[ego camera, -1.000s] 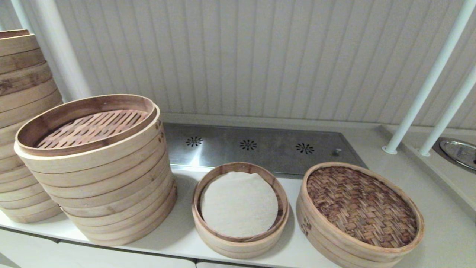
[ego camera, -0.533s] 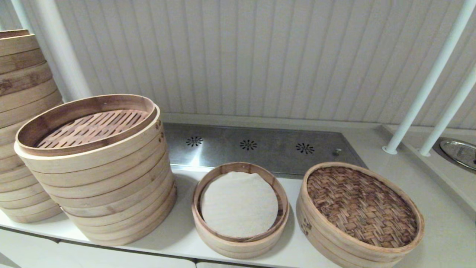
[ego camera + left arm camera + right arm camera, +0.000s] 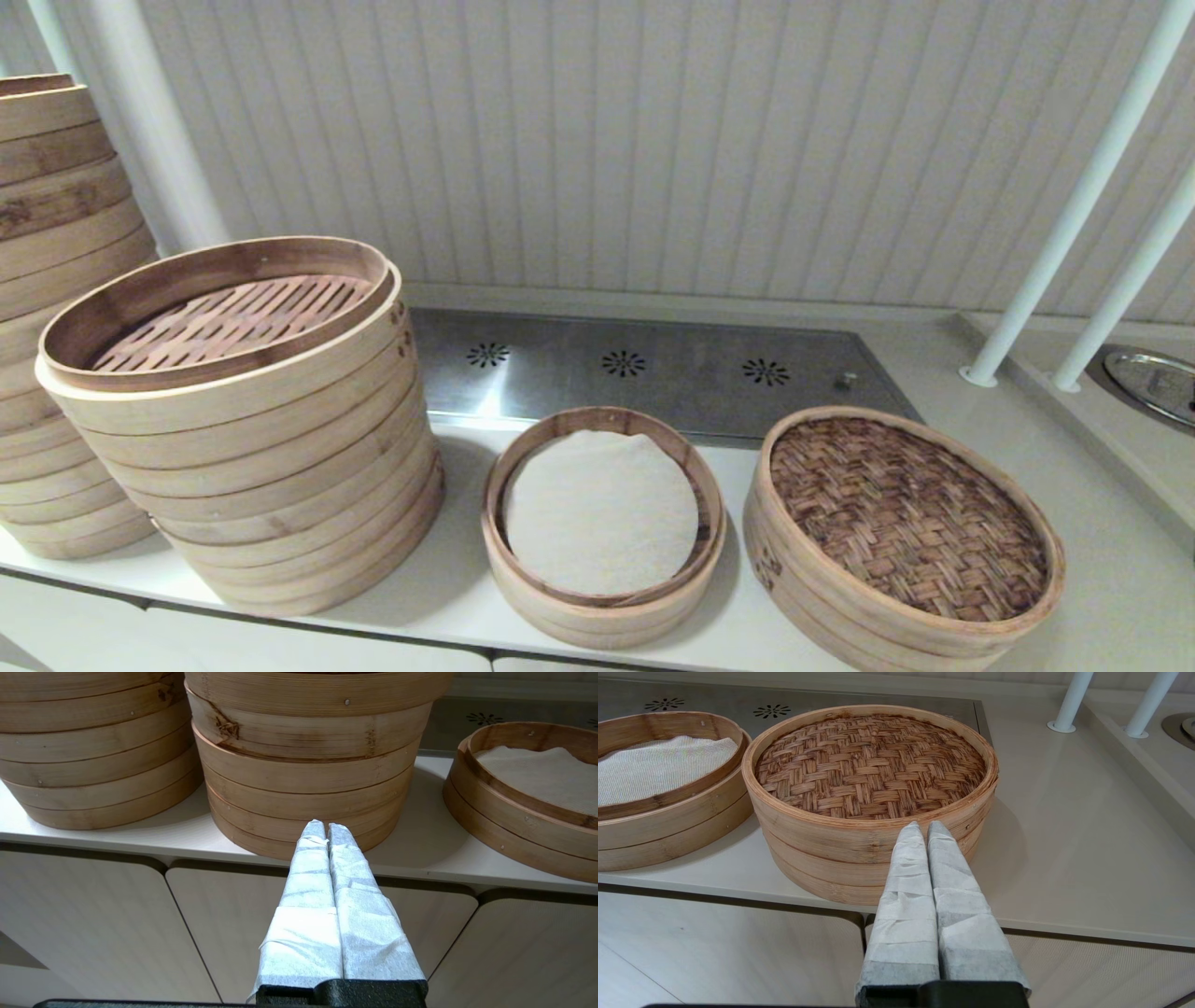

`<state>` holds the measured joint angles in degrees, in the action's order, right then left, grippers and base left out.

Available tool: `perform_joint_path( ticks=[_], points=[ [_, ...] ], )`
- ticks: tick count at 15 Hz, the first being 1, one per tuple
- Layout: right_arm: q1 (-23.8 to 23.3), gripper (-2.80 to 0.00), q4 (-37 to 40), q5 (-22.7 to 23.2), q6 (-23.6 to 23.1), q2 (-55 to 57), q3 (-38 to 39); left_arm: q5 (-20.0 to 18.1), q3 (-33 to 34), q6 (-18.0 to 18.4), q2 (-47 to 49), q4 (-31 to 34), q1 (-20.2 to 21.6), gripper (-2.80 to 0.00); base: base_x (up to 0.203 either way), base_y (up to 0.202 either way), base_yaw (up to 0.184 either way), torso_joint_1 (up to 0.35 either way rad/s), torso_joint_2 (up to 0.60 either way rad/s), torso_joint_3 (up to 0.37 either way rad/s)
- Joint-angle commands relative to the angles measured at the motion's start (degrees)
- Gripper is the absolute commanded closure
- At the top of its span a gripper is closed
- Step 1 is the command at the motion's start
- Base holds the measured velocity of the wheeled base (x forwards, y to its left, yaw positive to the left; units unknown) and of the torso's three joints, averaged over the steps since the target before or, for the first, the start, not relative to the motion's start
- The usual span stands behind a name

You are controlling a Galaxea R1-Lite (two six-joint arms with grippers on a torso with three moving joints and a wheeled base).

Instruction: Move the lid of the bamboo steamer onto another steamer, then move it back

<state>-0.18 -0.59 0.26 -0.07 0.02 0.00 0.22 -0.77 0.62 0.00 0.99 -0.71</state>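
The bamboo steamer lid [image 3: 910, 516], brown herringbone weave in a pale band [image 3: 873, 763], rests on a low steamer at the counter's front right. To its left stands the small steamer [image 3: 602, 523] with a white cloth liner [image 3: 654, 767]. My right gripper [image 3: 924, 826] is shut, empty, held below and in front of the counter edge, pointing at the lidded steamer's side. My left gripper [image 3: 325, 824] is shut and empty too, off the counter's front, pointing at the tall basket stack. Neither gripper shows in the head view.
A tall stack of wide baskets [image 3: 247, 420] with a slatted bottom stands at front left, a taller stack [image 3: 51, 308] behind it. A steel plate with vent holes [image 3: 644, 369] lies at the back. White posts [image 3: 1074, 215] rise at right. Cabinet doors [image 3: 117, 924] hang below the counter.
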Motion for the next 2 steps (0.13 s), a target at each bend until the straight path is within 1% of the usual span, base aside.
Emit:
perform_joint_path(
  ticks=[1,2],
  points=[
    [0.01,0.00,0.06,0.09,-0.01,-0.02,0.18,0.04,-0.02,-0.01,0.09,0.04,0.00,0.00,0.000,0.000,0.000,0.000,0.00,0.000],
    [0.01,0.00,0.06,0.00,-0.01,-0.02,0.18,0.04,-0.02,-0.01,0.09,-0.02,0.00,0.00,0.000,0.000,0.000,0.000,0.00,0.000]
  ],
)
